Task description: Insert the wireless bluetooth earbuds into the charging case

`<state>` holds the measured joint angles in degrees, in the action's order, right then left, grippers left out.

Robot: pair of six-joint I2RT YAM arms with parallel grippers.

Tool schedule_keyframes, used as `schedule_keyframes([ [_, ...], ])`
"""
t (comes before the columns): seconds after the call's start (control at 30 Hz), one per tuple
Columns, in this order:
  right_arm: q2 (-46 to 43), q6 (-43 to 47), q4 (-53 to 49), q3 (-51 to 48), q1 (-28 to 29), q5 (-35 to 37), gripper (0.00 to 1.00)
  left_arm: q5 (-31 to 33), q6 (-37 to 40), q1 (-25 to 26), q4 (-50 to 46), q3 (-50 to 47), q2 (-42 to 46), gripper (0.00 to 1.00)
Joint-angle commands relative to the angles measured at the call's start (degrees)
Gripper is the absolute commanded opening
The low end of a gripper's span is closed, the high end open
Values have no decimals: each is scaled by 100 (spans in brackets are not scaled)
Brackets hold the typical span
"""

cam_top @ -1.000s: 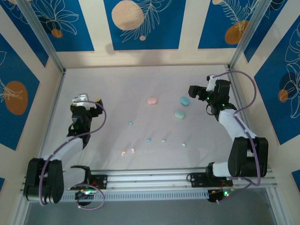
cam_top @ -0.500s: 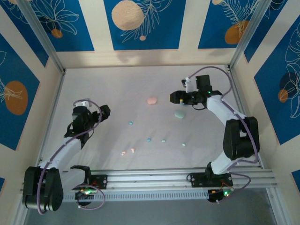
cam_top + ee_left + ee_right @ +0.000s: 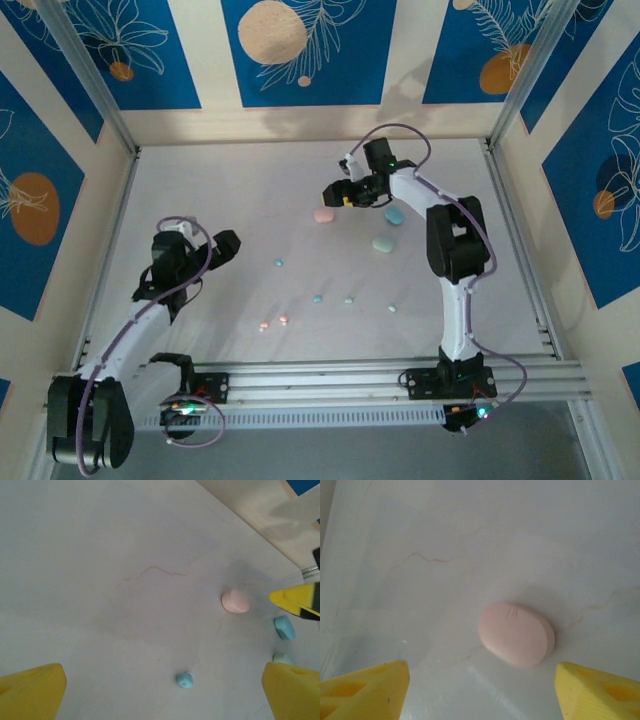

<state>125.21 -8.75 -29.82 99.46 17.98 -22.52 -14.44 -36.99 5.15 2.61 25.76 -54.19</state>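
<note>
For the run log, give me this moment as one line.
right hand: open over pink charging case | left hand: open, empty | earbuds: loose on table

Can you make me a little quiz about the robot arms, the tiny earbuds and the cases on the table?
1. True or false: the right gripper is open, and the pink case lies ungripped on the table.
2. How many cases lie on the table? A) two B) three C) five
3. What colour is the earbud in the left wrist view?
Key: 1 true. 2 B: the pink case, the blue case and the mint case. 3 light blue.
</note>
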Motion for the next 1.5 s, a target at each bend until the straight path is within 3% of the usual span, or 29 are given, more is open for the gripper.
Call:
schedule_keyframes([
  [0.0,492,16,-600,749,72,-112,77,-182,60,4,-277,-72,185,100],
  [0.23,1433,171,-1380,1995,125,-360,75,-239,77,4,-304,-80,293,100],
  [0.5,1316,577,-1571,1702,218,-723,74,-181,135,4,-328,11,300,100],
  [0.8,739,1031,-1551,1002,354,-572,73,-165,201,4,-401,146,268,100],
  [0.9,594,1128,-1413,765,436,-288,73,-165,193,-1,-390,131,266,100],
  [1.07,540,1234,-1071,572,741,1230,84,-182,200,4,-408,131,269,100],
  [1.2,581,1658,-756,451,1045,2204,87,-156,208,4,-462,128,304,100],
  [1.47,462,2531,-33,-145,1335,2411,79,-244,313,4,-515,124,333,100],
])
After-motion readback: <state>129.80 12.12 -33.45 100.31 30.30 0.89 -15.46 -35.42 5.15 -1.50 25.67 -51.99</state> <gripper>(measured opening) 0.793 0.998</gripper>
